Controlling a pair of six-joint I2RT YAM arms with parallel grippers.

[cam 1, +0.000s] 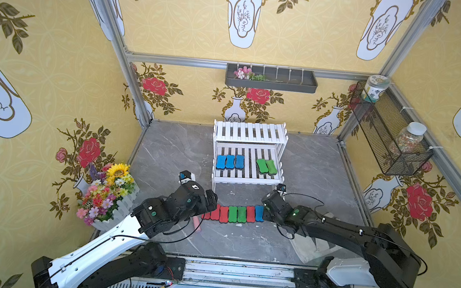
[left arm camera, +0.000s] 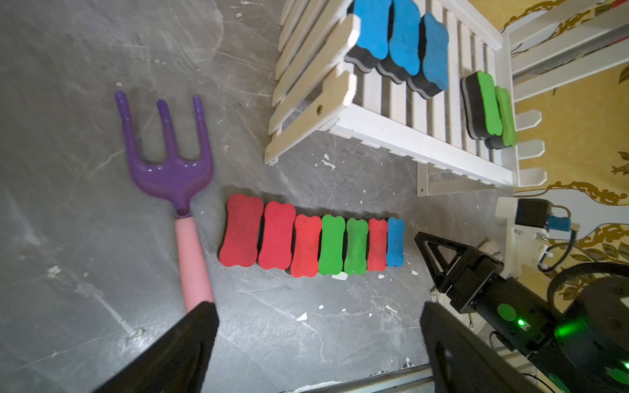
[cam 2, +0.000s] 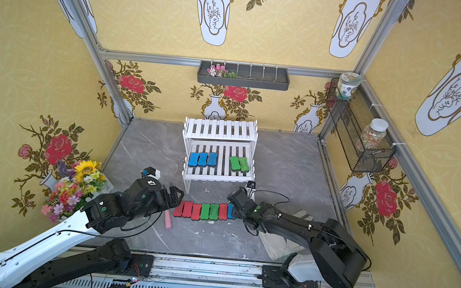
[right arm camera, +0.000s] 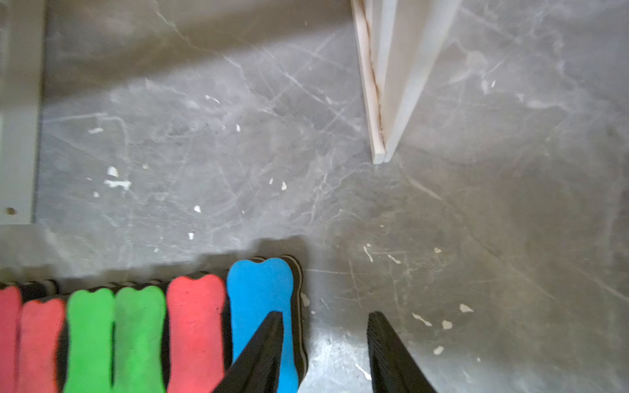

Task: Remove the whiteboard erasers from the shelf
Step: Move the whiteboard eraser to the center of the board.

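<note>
Seven whiteboard erasers (cam 1: 235, 214) sit in a tight row on the table (cam 1: 171, 150) in both top views: red, red, red, green, green, red, blue. Five more are on the shelf (cam 1: 246, 180), all on the lower tier: blue group (cam 1: 230, 162) of three touching, green pair (cam 1: 266, 166) touching, a gap between the groups, upper tier bare. Left gripper (cam 2: 174, 196) hangs at the red end of the row, right gripper (cam 1: 266, 210) at the blue end. Left wrist view: left gripper jaws spread wide, nothing between them, bare table below. Garden fork (left arm camera: 170, 170) lies just beside the red end and is not part of the task. Right wrist view: right gripper jaws partly apart, released, holding nothing. One finger (right arm camera: 262, 364) overlaps the blue eraser (right arm camera: 260, 292) at the row's end, and the gap between the jaws shows bare table just beside it. A shelf leg (right arm camera: 391, 102) stands ahead. Step, as I read it: blue eraser is placed and the right arm is between drop-off and next fetch, with the task a bit past halfway. The next move calls for one arm to rise clear of the row and reach over the shelf's front rail to the lower tier. It should take an outer eraser from a group, since neighbours touch and a middle pick would likely nudge them. The jaws must open wider than the pad first.
</note>
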